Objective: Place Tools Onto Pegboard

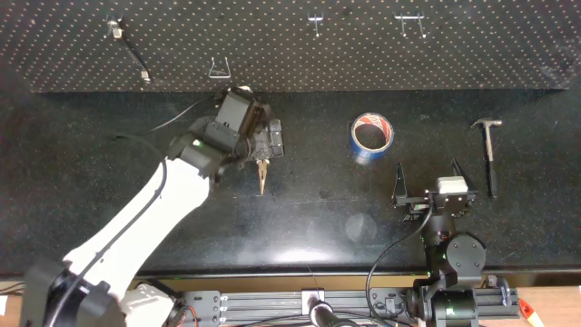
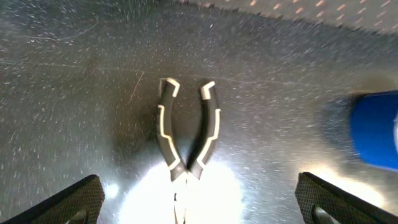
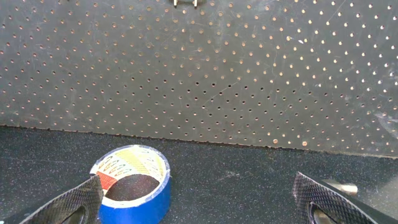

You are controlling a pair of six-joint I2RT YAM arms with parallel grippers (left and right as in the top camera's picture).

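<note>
1. Right gripper (image 1: pixel 428 182), near the front edge of the worktop (image 1: pixel 318 218), right of centre. Jaws spread wide, nothing between them; pointed toward the far edge.

2. Pliers (image 2: pixel 186 130), flat on the worktop, left of centre. Dark handles with pale trim, splayed and pointing toward the far edge; nose toward the front edge.

3. Left gripper (image 2: pixel 200 199), directly over the pliers. Jaws wide open, one to each side of the tool and clear of it; no hold on anything.

4. Tape roll (image 1: pixel 371 136), blue, flat on the worktop right of centre, just beyond the right gripper and well apart from the pliers. The dark worktop surface shows through its open core.

5. Hammer (image 1: pixel 489 154), flat near the right edge of the worktop. Head toward the far edge, dark handle running back toward the front edge.

6. Pegboard (image 1: pixel 381 59), dark and perforated, along the far edge of the worktop.
   - Wire hook (image 1: pixel 219 68), triangular, low on the board beyond the left gripper.
   - Two metal hooks (image 1: pixel 315 20), upper board, centre to right.
   - Long dark tool (image 1: pixel 132 53), set slantwise at the board's left.
</note>
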